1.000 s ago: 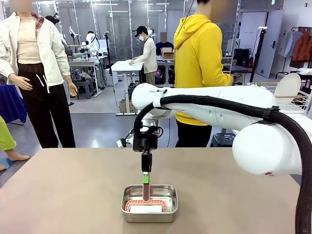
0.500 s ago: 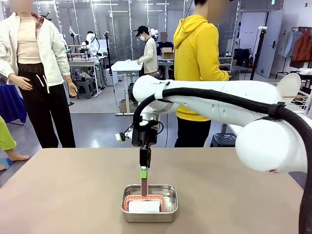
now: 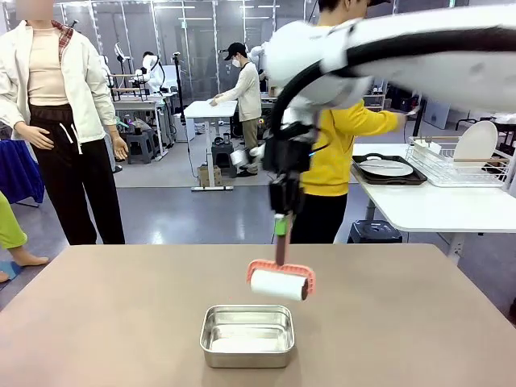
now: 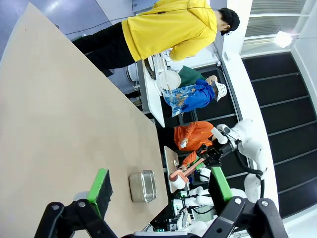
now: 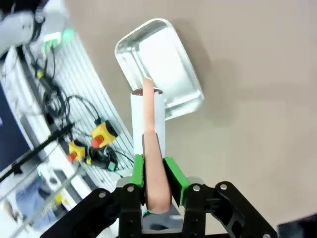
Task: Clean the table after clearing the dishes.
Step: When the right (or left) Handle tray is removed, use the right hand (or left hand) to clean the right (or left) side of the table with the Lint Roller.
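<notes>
Right wrist view: right jaws clench lint roller [image 5: 148, 129] handle, roller covering part of pan [image 5: 168, 59]; left jaws released.

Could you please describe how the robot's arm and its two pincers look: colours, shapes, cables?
The right arm is white and rounded, and a black ribbed hose runs along it. The right pincer is black and has two fingers with green pads. The left pincer looks the same: black linked fingers with green pads.
</notes>
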{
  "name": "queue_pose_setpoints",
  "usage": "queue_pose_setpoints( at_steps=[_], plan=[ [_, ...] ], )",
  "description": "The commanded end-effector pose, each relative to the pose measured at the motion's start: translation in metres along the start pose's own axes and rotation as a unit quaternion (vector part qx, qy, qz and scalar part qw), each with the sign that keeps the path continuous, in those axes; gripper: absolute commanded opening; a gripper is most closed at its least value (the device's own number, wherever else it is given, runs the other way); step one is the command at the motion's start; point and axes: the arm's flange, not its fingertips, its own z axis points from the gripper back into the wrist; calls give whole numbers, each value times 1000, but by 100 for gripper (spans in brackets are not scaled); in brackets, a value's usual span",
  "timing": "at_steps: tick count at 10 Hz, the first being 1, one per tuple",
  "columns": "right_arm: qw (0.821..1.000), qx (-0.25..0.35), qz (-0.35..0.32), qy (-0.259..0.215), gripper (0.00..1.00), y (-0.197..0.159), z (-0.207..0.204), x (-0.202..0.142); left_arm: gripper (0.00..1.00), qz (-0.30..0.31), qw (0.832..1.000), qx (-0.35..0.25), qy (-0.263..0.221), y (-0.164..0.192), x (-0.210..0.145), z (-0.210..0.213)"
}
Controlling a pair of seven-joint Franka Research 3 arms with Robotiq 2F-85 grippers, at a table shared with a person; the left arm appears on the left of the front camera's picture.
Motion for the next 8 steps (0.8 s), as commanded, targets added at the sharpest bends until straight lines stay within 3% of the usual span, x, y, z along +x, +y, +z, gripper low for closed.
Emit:
queue_pose_setpoints(
  at_steps=[1, 2, 3, 5, 7, 8],
  plan=[
    [977, -39, -162, -131, 16, 13, -42, -116, 100, 7, 1000, -5, 2, -5, 2, 3],
    [948, -50, -249, -191, 16, 0, -46, -140, 100, 7, 1000, -5, 2, -5, 2, 3],
    [906, -43, -349, -237, 16, -15, -58, -150, 100, 7, 1000, -5, 2, -5, 2, 3],
    [865, -7, -404, -297, 16, -44, -86, -152, 100, 7, 1000, -5, 2, -5, 2, 3],
    [793, 2, -475, -380, 16, -87, -103, -164, 100, 7, 1000, -5, 2, -5, 2, 3],
    [795, 30, -473, -379, 16, -105, -108, -162, 100, 7, 1000, -5, 2, -5, 2, 3]
  ],
)
